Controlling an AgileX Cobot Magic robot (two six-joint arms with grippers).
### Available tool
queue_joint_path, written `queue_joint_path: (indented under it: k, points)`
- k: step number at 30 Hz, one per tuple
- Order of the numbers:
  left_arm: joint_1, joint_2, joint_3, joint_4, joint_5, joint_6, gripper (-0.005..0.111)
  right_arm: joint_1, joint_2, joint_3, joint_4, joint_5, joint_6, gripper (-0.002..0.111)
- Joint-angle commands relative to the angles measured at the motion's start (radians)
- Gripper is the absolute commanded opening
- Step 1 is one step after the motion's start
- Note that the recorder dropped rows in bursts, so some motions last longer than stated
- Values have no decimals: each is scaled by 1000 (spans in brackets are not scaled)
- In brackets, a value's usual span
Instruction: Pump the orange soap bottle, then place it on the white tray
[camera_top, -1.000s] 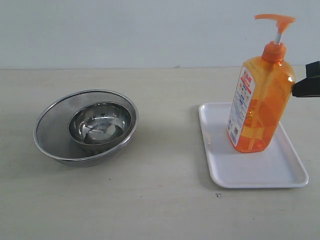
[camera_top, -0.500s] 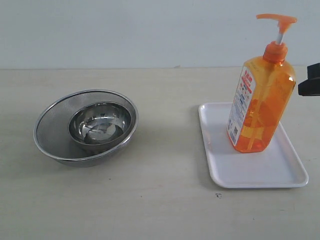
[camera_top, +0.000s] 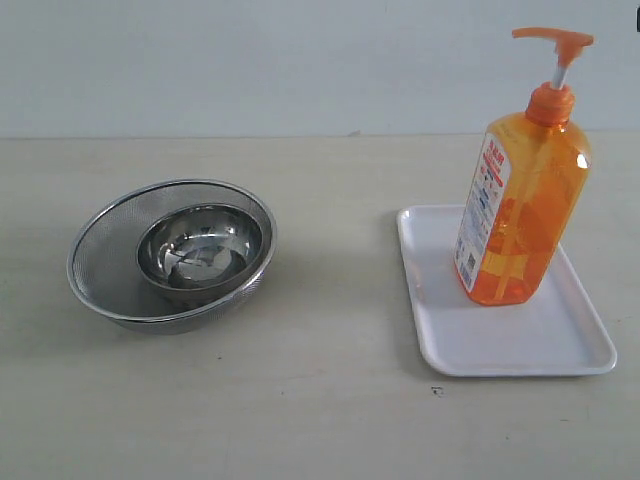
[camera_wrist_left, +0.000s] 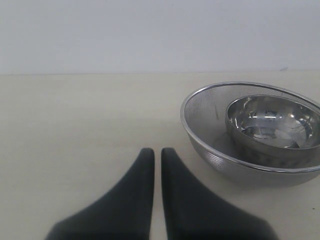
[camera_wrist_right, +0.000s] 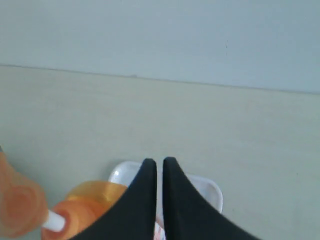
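Note:
The orange soap bottle (camera_top: 520, 195) stands upright on the white tray (camera_top: 470, 345) at the right of the table, its pump head raised. In the right wrist view the bottle (camera_wrist_right: 87, 205) and tray (camera_wrist_right: 210, 190) lie below my right gripper (camera_wrist_right: 159, 161), which is shut, holds nothing and is apart from the bottle. My left gripper (camera_wrist_left: 153, 151) is shut and empty above bare table, beside the strainer (camera_wrist_left: 210, 130). Neither gripper shows in the exterior view.
A round steel bowl (camera_top: 200, 248) sits inside a mesh strainer (camera_top: 110, 250) at the left of the table. A pale wall runs behind the table's far edge.
My right gripper has drawn back from beside the bottle and left the exterior view at the right edge. The bottle and tray have stayed put.

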Motion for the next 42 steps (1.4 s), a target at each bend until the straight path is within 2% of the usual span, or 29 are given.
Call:
queue_joint_path:
  k: [1, 7, 11, 19, 27, 42]
  points:
    - [3, -3, 4, -9, -4, 3, 5, 11, -11, -83, -8, 57, 30, 0]
    - [3, -3, 4, -9, -4, 3, 5, 123, 2, -205, -150, 87, 155, 0]
    - [3, -3, 4, -9, -4, 3, 5, 212, 50, -314, -298, 111, 306, 0]
    - [3, -3, 4, -9, -4, 3, 5, 318, 173, -518, -459, 244, 474, 0]
    - [3, -3, 4, -9, -4, 3, 5, 367, 248, -600, -505, 321, 521, 0]
    - [3, -3, 4, -9, -6, 3, 5, 367, 261, -599, -578, 407, 544, 0]
